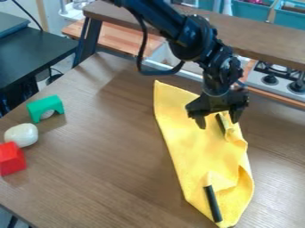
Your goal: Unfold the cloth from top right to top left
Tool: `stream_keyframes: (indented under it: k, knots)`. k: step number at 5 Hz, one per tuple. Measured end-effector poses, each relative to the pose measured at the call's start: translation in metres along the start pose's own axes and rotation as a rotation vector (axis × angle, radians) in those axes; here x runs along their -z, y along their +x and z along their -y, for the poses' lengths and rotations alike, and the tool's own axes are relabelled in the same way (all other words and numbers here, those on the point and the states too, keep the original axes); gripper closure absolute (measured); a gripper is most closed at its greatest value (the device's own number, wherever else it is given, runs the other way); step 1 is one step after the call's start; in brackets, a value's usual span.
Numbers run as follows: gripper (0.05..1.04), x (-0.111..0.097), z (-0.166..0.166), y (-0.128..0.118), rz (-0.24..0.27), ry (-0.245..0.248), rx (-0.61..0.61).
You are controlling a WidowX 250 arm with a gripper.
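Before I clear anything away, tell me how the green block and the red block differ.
The green block is an arch with a rounded cutout, while the red block shows flat faces and no cutout. The green block sits farther from the camera; the red block is nearer, at the view's left edge. Both rest on the brown table, off the cloth.

A brown wood-grain table (113, 147) is carrying a yellow cloth (196, 151), which is lying lengthwise toward the camera, with folds bunching along its right side. Near the table's left edge, a green arch-shaped block (45, 106) is resting closest to the back, a rounded white object (22, 134) is sitting nearer the camera, and a red block (11, 159) is lying just beside it.
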State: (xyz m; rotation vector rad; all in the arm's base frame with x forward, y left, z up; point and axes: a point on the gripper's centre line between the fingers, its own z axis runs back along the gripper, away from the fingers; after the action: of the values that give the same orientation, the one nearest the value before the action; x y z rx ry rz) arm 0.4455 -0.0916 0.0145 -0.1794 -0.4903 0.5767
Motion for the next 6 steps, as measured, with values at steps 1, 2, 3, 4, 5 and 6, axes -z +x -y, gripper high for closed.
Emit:
stream_keyframes:
  k: [1, 2, 3, 4, 5, 6]
  knots:
    - [0.381, 0.003, 0.001, 0.0, 0.0, -0.004, 0.004]
    - [0.686, 0.004, 0.002, 0.0, 0.01, -0.02, -0.014]
    - [0.934, 0.006, 0.0, -0.002, 0.007, -0.018, -0.024]
    - [1.029, 0.008, -0.002, -0.008, -0.007, -0.023, -0.028]
    - [1.035, -0.006, 0.003, -0.006, -0.001, -0.063, -0.031]
    - [1.035, -0.04, 0.002, 0.004, 0.041, -0.134, -0.059]
